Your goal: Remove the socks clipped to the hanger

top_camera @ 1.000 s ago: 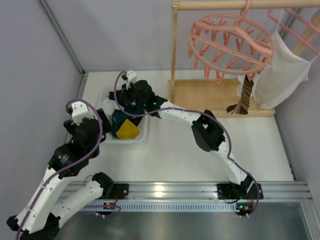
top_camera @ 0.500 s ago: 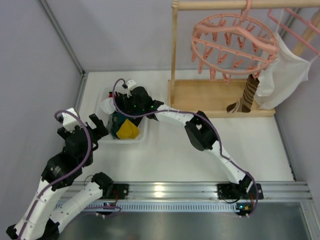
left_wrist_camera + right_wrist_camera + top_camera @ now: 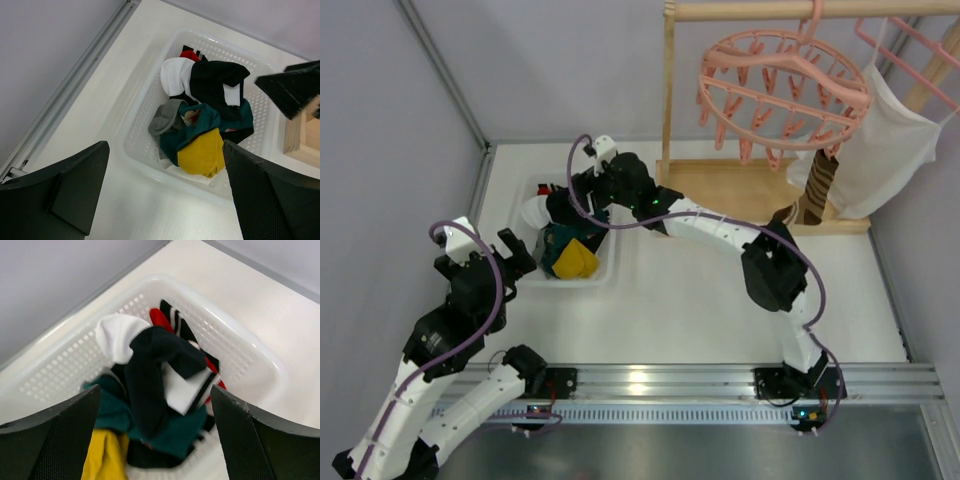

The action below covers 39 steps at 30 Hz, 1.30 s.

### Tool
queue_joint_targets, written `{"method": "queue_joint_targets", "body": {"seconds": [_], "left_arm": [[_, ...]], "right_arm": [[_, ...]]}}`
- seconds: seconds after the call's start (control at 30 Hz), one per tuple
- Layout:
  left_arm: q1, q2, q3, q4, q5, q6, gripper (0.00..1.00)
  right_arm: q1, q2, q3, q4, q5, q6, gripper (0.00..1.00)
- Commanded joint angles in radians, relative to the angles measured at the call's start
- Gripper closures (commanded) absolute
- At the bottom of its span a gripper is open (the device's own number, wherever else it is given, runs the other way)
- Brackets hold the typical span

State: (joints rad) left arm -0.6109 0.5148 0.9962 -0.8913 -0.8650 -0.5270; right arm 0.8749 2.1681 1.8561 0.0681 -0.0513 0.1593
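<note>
My right gripper [image 3: 157,437] and left gripper [image 3: 167,200] both gape, holding nothing.
The right hangs above the socks [image 3: 155,375] piled in the white basket [image 3: 240,355] near the table's [image 3: 700,300] far left corner; the left sits by the basket's left edge. One brown sock [image 3: 815,190] dangles from the pink hanger [image 3: 785,75] over the far right corner.

pink hanger [image 3: 790,70], teal, yellow, black socks [image 3: 202,122], white basket [image 3: 141,126]

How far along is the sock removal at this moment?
Done: several socks lie piled in the basket. In hand: nothing; the right claw is open over the pile, and the left claw is open near the basket. Left: one brown striped sock hangs below the hanger.
</note>
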Motion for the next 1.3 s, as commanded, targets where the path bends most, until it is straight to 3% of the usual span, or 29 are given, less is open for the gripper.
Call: {"method": "queue_joint_targets", "body": {"seconds": [0.0, 0.1, 0.23, 0.37, 0.47, 0.63, 0.8, 1.0, 1.13, 1.27], "left_arm": [[0.005, -0.007, -0.007, 0.045, -0.026, -0.013, 0.02], [0.005, -0.009, -0.008, 0.045, -0.023, -0.011, 0.02], [0.005, -0.001, -0.01, 0.049, -0.009, -0.005, 0.02], [0.007, 0.03, -0.013, 0.058, 0.024, 0.007, 0.02], [0.007, 0.059, -0.01, 0.058, 0.046, 0.012, 0.02], [0.008, 0.071, -0.014, 0.064, 0.078, 0.021, 0.02], [0.007, 0.071, -0.018, 0.074, 0.107, 0.032, 0.02], [0.007, 0.063, -0.025, 0.084, 0.135, 0.042, 0.02], [0.008, 0.062, -0.027, 0.094, 0.159, 0.05, 0.02], [0.008, 0.068, -0.03, 0.101, 0.182, 0.058, 0.02]], "right_arm": [[-0.025, -0.209, -0.141, 0.045, 0.01, -0.052, 0.13], [-0.04, -0.42, -0.366, 0.065, 0.014, -0.064, 0.01], [-0.066, -0.805, -0.764, 0.099, 0.048, -0.067, 0.0], [-0.111, -1.092, -0.989, 0.002, 0.21, -0.049, 0.01], [-0.177, -1.263, -1.08, -0.115, 0.321, 0.006, 0.01], [-0.416, -1.454, -1.16, -0.281, 0.427, 0.115, 0.0], [-0.643, -1.516, -1.209, -0.242, 0.437, 0.206, 0.01], [-0.914, -1.438, -1.259, -0.177, 0.441, 0.379, 0.01], [-0.972, -1.392, -1.285, -0.079, 0.439, 0.324, 0.01], [-1.005, -1.322, -1.341, 0.265, 0.227, 0.192, 0.01]]}}
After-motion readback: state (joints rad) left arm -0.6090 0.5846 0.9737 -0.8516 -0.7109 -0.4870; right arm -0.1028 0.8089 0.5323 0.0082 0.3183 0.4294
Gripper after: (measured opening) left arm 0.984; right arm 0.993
